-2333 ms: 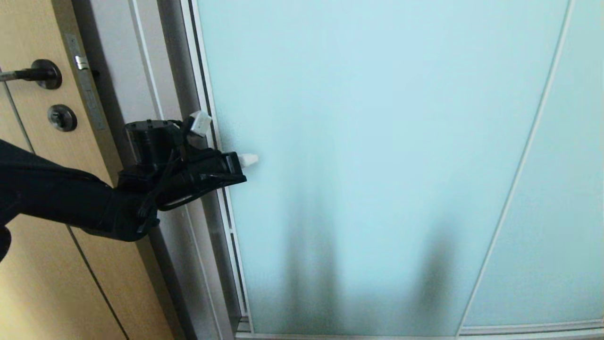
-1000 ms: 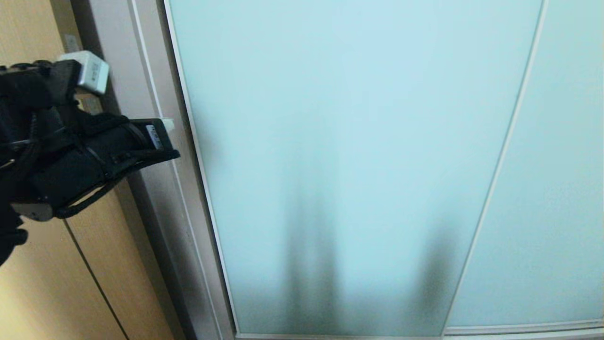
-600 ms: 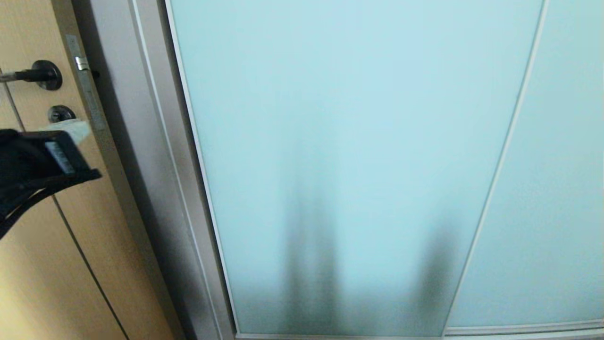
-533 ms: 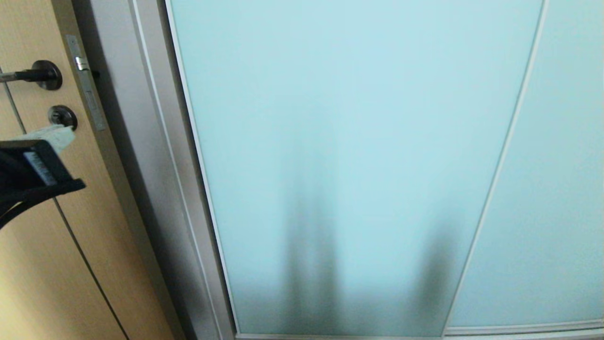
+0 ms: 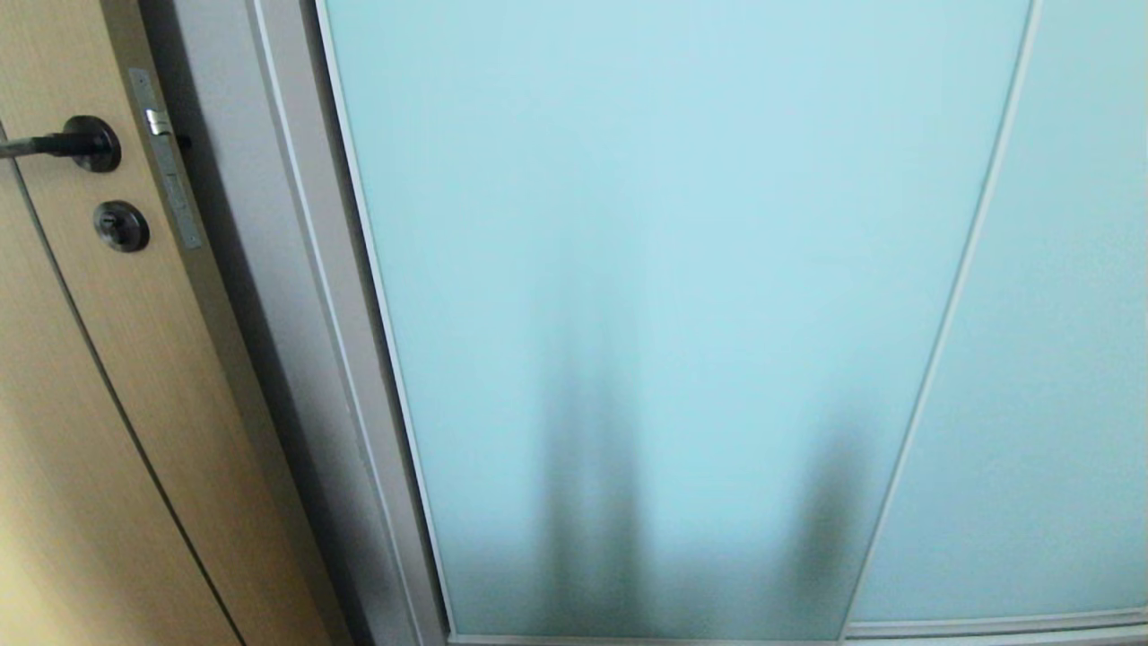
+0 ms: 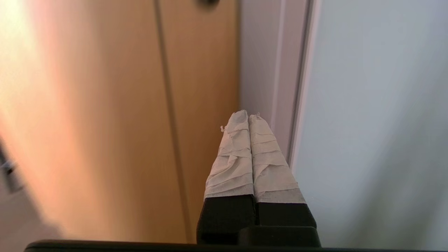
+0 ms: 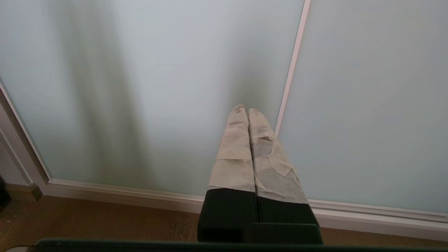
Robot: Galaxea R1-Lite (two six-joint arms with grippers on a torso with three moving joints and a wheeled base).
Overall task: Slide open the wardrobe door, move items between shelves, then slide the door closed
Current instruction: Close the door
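Head view: the left gripper [image 6: 248,117], clamped empty, has left the frame; the door [image 5: 664,269] looks fully closed, probably finishing the task. Right gripper [image 7: 246,110] pinched empty.

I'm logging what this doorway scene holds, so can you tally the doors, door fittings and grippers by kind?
Frosted glass panels: 2, the sliding wardrobe door and its neighbour panel
Wood door: 1
Lever handle: 1
Keyhole plate: 1
Grippers: 2, left gripper and right gripper, both shut and empty
Total: 7
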